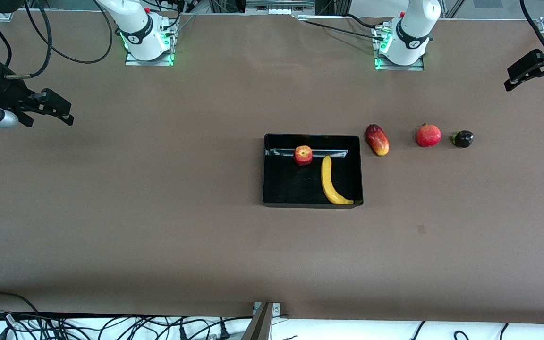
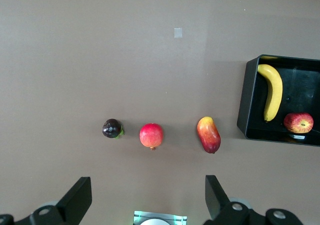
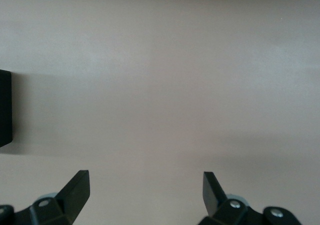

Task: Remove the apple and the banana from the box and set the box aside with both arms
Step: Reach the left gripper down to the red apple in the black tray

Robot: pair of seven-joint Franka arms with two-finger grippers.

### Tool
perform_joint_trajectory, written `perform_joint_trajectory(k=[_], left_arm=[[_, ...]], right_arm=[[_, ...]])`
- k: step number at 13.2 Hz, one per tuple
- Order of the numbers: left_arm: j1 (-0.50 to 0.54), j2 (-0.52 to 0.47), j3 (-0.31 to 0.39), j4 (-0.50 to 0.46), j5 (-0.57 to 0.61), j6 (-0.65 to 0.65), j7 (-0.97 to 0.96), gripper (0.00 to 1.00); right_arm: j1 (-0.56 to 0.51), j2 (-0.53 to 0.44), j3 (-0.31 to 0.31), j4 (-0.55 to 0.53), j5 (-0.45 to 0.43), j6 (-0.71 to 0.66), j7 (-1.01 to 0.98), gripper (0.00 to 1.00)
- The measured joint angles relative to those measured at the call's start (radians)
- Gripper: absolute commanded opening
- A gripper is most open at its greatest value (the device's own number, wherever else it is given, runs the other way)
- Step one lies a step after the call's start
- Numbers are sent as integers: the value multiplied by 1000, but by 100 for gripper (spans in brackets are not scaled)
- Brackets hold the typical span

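The black bin sits in the middle of the table. The red apple lies in it by the wall nearer the robots' bases. The yellow banana lies in it along the wall toward the left arm's end. The left wrist view also shows the bin, the banana and the apple. My left gripper hangs open and empty over the left arm's end of the table, also seen in its wrist view. My right gripper hangs open and empty over the right arm's end.
A red-yellow mango, a red pomegranate and a small dark round fruit lie in a row beside the bin toward the left arm's end. A corner of the bin shows in the right wrist view.
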Motion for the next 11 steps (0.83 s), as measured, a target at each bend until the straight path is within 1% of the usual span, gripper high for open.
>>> perform_joint_trajectory(k=[4,6,8,9,11], left_arm=[[1,1,1,-1,-12,-2,-5,100],[-1,23,-5,-7,-40,10,-95,100],[-24,101,-47,-23,-45,104,-317,100],[-63,164,-71,-32,-41,163,-455,100],[-185,313,-93,-36,-18,287,-749,100]], right_arm=[[0,0,0,0,0,2,0,100],[0,0,0,0,0,3,0,100],[0,1,0,0,0,4,0,100],[0,1,0,1,0,4,0,100],[0,2,0,1,0,5,0,100]])
